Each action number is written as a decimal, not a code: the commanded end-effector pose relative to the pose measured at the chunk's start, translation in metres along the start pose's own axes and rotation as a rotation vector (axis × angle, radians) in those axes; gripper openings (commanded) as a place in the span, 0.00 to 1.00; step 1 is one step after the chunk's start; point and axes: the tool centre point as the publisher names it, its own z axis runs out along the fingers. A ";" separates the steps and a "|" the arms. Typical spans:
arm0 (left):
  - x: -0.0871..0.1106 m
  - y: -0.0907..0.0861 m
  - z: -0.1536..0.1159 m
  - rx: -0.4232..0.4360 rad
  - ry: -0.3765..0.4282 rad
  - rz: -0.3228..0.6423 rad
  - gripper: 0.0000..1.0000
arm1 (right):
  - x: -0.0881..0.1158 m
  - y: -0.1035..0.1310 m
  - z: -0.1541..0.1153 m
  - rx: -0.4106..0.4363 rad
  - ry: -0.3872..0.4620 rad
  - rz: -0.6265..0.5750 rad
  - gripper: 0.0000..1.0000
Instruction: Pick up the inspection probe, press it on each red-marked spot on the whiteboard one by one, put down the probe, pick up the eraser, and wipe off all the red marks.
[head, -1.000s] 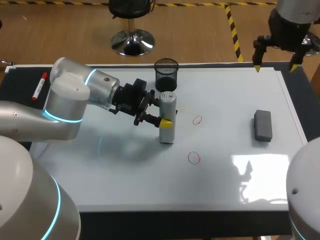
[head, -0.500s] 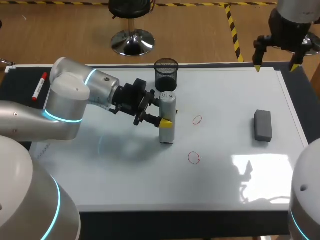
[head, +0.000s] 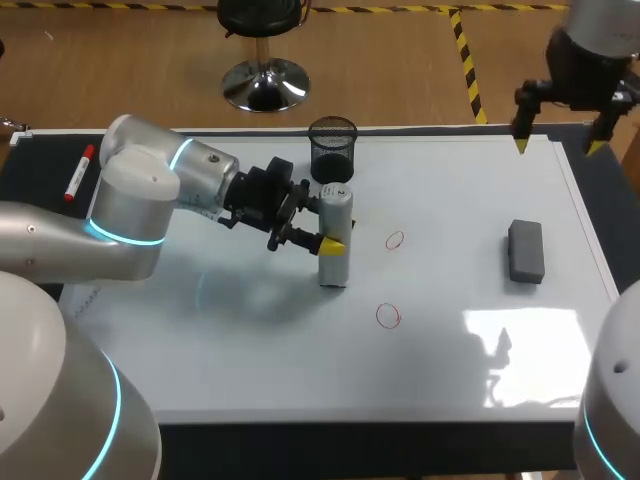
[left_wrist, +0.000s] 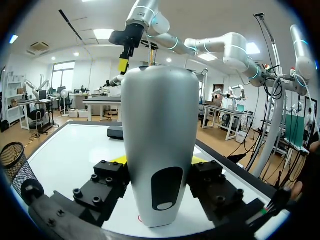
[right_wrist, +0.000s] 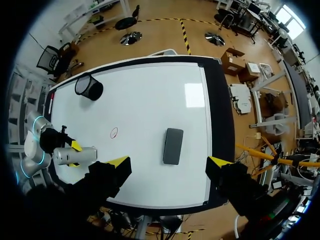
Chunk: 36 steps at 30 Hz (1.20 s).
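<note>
Near the middle of the whiteboard (head: 250, 350) the inspection probe (head: 335, 225) is held upright, its base a little above the board. The left gripper (head: 333, 238) comes in from the side, its fingers clamped on the probe's lower body from both sides; the left wrist view shows the probe (left_wrist: 160, 110) filling the space between them. A red mark (head: 395, 240) lies just to the right of the probe, and a second red mark (head: 388, 316) lies nearer the front edge. The grey eraser (head: 526, 251) lies flat, well apart, towards the board's right edge. The right gripper (head: 558, 147) hangs above the far right corner, fingers wide apart and holding nothing. A black mesh cup (head: 332, 148) stands at the far edge behind the probe. A red marker (head: 79, 172) lies on the dark surface (head: 30, 170) left of the board.
</note>
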 end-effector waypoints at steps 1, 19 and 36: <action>0.000 0.003 0.000 0.002 -0.001 0.002 0.00 | -0.012 -0.022 -0.003 -0.038 0.044 -0.007 1.00; 0.000 0.003 0.000 0.002 -0.001 0.002 0.00 | -0.003 -0.040 0.047 -0.011 0.021 0.017 1.00; 0.000 0.003 0.000 0.002 -0.001 0.002 0.00 | -0.013 -0.033 0.088 0.024 0.010 0.132 1.00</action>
